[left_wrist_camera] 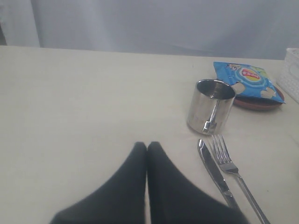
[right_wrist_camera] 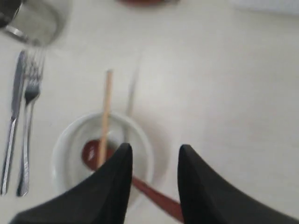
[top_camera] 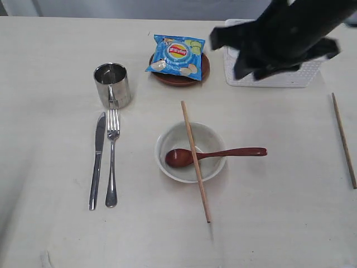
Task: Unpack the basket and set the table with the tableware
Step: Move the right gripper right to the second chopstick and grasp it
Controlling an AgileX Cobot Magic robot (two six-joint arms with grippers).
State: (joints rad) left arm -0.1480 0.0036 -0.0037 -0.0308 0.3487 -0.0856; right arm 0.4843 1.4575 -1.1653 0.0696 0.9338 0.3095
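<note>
My right gripper (right_wrist_camera: 154,147) hangs open and empty over the table (top_camera: 268,212). My left gripper (left_wrist_camera: 147,143) is closed on nothing. I see the bowl (top_camera: 215,137) mid-table holding the spoon (top_camera: 234,152), one chopstick (top_camera: 187,120) across it; the basket (top_camera: 290,78) sits far right.

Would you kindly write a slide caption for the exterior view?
Nearly set table: knife, fork and steel cup at left; spoon in bowl, chopstick across it; chips bag on plate.

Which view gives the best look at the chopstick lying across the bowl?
The exterior view: the chopstick shows end to end, resting across the bowl, over the spoon. The right wrist view shows only a blurred part; the left wrist view, none.
</note>
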